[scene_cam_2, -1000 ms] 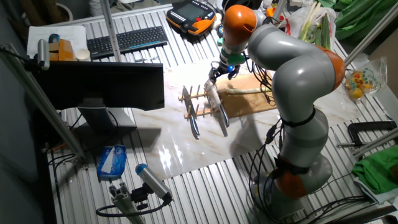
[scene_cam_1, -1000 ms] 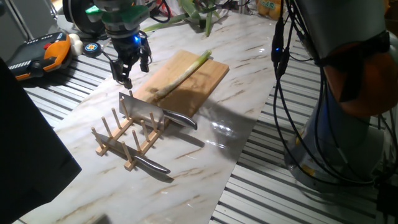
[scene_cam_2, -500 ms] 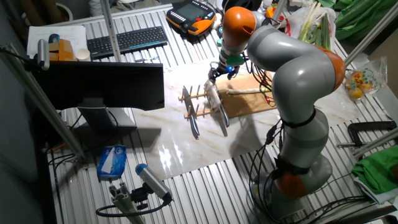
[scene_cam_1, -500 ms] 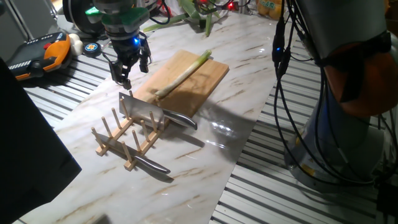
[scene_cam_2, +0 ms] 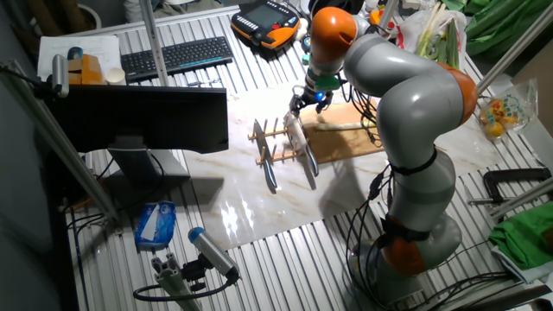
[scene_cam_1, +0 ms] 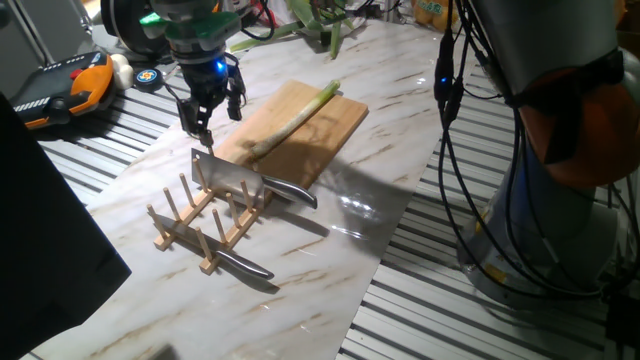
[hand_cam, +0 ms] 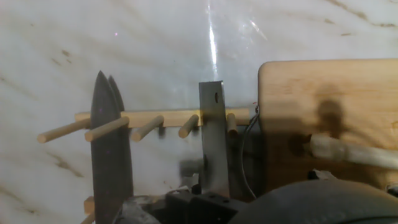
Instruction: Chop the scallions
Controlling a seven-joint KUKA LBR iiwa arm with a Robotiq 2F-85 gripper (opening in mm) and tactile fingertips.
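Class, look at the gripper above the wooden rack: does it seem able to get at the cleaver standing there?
Probably yes. The gripper hovers open just above the cleaver, whose spine stands exposed in the rack; nothing lies between them.

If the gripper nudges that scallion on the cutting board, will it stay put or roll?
The scallion is a slim round stalk lying loose on the flat cutting board, so it will probably roll sideways under a push. Its green end overhangs the board edge and looks thin, so it may flex rather than move rigidly.
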